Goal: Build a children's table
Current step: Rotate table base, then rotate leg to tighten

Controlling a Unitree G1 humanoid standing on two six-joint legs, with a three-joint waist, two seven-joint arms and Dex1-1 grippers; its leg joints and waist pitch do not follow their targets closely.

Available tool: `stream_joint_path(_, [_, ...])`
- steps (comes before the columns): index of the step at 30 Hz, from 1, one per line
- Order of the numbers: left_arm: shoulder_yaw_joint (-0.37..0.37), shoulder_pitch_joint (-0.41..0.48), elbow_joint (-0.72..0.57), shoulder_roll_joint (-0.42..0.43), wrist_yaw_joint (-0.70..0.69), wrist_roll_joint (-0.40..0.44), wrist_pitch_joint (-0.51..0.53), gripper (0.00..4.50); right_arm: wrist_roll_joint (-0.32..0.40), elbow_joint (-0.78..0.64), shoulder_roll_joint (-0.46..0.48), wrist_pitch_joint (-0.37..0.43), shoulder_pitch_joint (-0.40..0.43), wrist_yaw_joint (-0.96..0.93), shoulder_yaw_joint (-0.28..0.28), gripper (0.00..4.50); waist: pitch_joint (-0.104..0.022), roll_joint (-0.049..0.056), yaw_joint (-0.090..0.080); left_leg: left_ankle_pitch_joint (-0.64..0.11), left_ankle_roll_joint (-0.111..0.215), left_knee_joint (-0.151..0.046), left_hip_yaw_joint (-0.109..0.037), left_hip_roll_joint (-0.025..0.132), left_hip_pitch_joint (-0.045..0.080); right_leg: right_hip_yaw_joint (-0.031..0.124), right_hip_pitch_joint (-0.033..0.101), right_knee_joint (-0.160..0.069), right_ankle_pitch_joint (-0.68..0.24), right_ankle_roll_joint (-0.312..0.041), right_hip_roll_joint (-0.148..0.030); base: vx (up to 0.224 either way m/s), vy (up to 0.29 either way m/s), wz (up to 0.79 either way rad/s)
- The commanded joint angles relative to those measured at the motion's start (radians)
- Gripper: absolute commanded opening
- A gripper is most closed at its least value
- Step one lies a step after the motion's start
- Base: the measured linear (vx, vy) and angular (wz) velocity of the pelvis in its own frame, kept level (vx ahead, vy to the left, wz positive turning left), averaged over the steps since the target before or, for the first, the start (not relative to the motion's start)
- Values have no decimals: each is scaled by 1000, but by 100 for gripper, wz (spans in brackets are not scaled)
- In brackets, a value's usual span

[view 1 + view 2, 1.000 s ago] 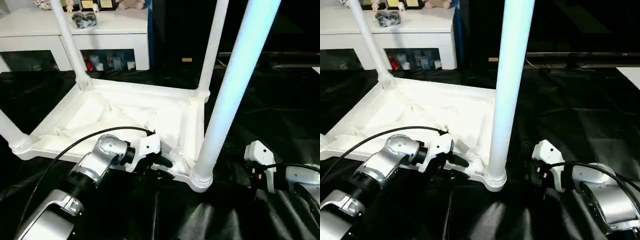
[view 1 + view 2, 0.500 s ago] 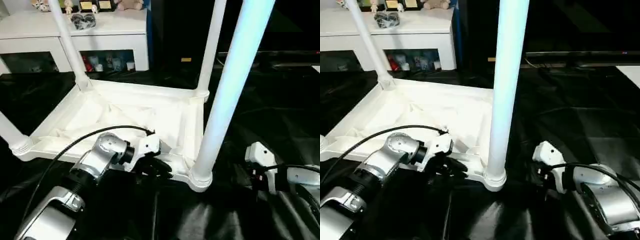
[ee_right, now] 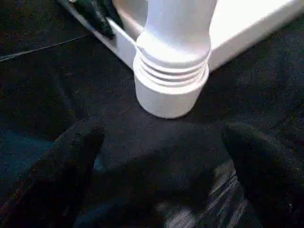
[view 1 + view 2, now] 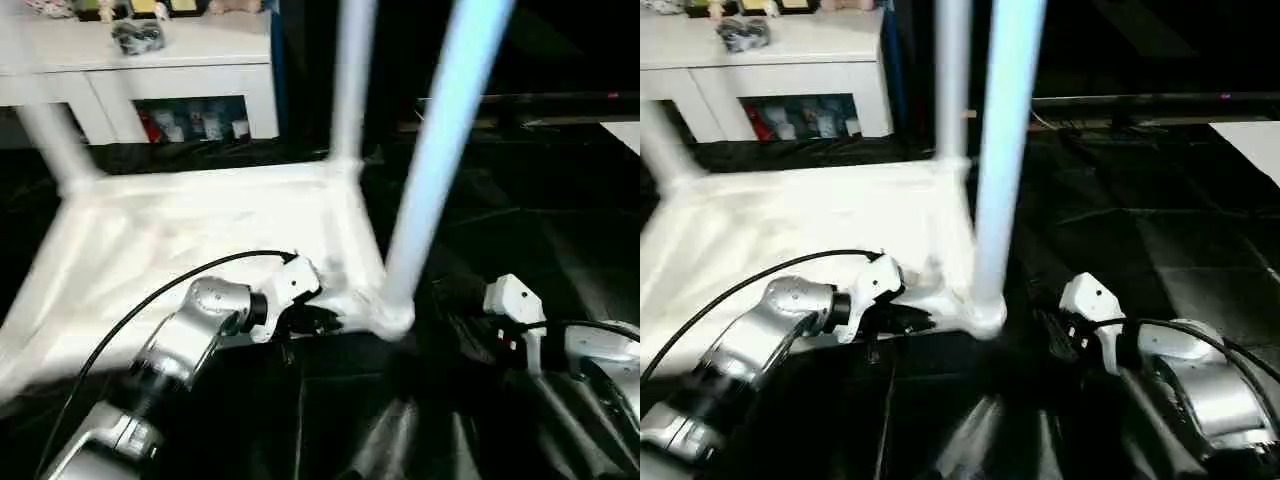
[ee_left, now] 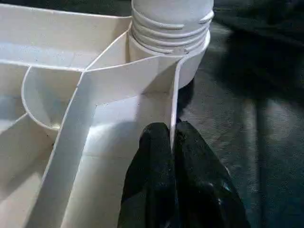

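The children's table lies upside down on the black cloth, its ribbed white top (image 4: 180, 220) facing up and its legs standing upright. The nearest leg (image 4: 440, 150) rises from the threaded corner socket (image 5: 171, 28). My left gripper (image 5: 172, 135) is shut on the top's thin near rim (image 5: 173, 95), just beside that corner; it also shows from above (image 4: 318, 320). My right gripper (image 3: 161, 137) stands open on the cloth, pointing at the same socket (image 3: 171, 71) a short way off, with nothing between its fingers.
A white cabinet (image 4: 150, 50) with small items stands behind the table. Wrinkled black cloth (image 4: 560, 200) covers the work surface all around. A black cable (image 4: 150, 300) loops over my left forearm. A white patch (image 4: 1250, 140) shows at the far right.
My left gripper's fingers have closed onto the table top's rim. The table top has turned on the cloth and its near corner sits further away. The view has shifted too.
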Motion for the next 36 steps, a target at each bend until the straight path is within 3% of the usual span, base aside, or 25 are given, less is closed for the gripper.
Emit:
stream_joint_path(1, [18, 48, -33, 13, 65, 32, 68, 3, -22, 8, 17, -23, -20, -24, 10, 450, -54, -24, 16, -35, 145, -76, -37, 87, -11, 40, 48, -71, -126, -302, -96, 0, 0, 0])
stream_joint_path(7, [13, 83, -66, -11, 88, 12, -5, 3, -24, 61, 108, -57, -83, -105, 6, 450, -53, -21, 22, -62, 132, -78, -33, 88, -5, 38, 42, -73, -155, -300, -94, 0, 0, 0])
stream_joint_path(8, [10, 84, -63, -11, 88, 14, -7, 3, -24, 66, 117, -58, -90, -110, 9, 450, -54, -25, 23, -58, 132, -78, -32, 89, -3, 38, 42, -73, -150, -298, -94, 0, 0, 0])
stream_joint_path(10, [-6, 88, -60, -4, 86, 27, -6, 3, -34, 83, 143, -60, -111, -130, 21, 450, -54, -20, 25, -47, 128, -79, -32, 89, -5, 36, 43, -70, -143, -296, -95, 0, 0, 0])
stream_joint_path(12, [-17, 93, -72, 3, 83, 32, 2, 3, -71, 143, 183, -65, -162, -186, 33, 450, -57, -28, 27, -21, 123, -78, -31, 89, -7, 34, 44, -64, -120, -297, -97, 0, 0, 0])
stream_joint_path(17, [-22, 91, -72, 17, 76, 38, -33, 3, -88, 220, 220, -83, -222, -156, 70, 450, -57, -27, 28, -22, 117, -77, -30, 89, -7, 32, 44, -63, -126, -293, -97, 0, 0, 0])
stream_joint_path(18, [-20, 90, -67, 19, 74, 39, -40, 3, -90, 236, 227, -87, -233, -145, 79, 450, -57, -32, 27, -23, 117, -77, -29, 89, -7, 32, 44, -63, -124, -292, -96, 0, 0, 0])
stream_joint_path(20, [-19, 87, -63, 26, 62, 37, -48, 0, -99, 284, 249, -104, -269, -143, 92, 424, -57, -39, 26, -23, 116, -78, -28, 89, -7, 32, 44, -60, -126, -294, -98, 0, 0, 0])
stream_joint_path(22, [-18, 85, -60, 30, 58, 38, -52, 0, -101, 301, 255, -111, -281, -141, 98, 414, -57, -34, 29, -19, 112, -76, -27, 90, -3, 32, 42, -61, -129, -296, -99, 0, 0, 0])
stream_joint_path(23, [-18, 82, -54, 34, 55, 39, -57, 0, -109, 326, 263, -123, -296, -143, 104, 414, -57, -41, 29, -14, 112, -76, -25, 91, -3, 33, 41, -61, -121, -296, -99, 0, 0, 0])
stream_joint_path(25, [-20, 79, -49, 39, 53, 40, -63, 0, -119, 361, 272, -138, -316, -144, 107, 390, -56, -41, 31, -7, 114, -77, -26, 89, -6, 32, 43, -57, -116, -298, -99, 0, 0, 0])
stream_joint_path(26, [-20, 79, -49, 44, 49, 37, -64, 0, -124, 387, 282, -147, -331, -144, 110, 379, -56, -47, 32, -5, 111, -76, -24, 89, -4, 32, 42, -58, -119, -296, -99, 0, 0, 0])
stream_joint_path(28, [-20, 80, -49, 48, 46, 35, -65, 0, -123, 400, 287, -151, -341, -142, 113, 375, -54, -44, 36, -18, 104, -78, -24, 91, -4, 33, 41, -59, -129, -293, -101, 0, 0, 0])
stream_joint_path(31, [-18, 80, -46, 51, 46, 35, -68, 0, -121, 413, 290, -156, -347, -122, 115, 338, -54, -53, 37, -37, 93, -80, -24, 92, -4, 33, 42, -60, -146, -287, -100, 0, 0, 0])
stream_joint_path(36, [-12, 82, -41, 51, 59, 38, -66, 0, -130, 454, 296, -185, -358, -117, 118, 299, -52, -52, 37, -62, 75, -83, -24, 92, -3, 33, 41, -64, -181, -280, -101, 0, 0, 0])
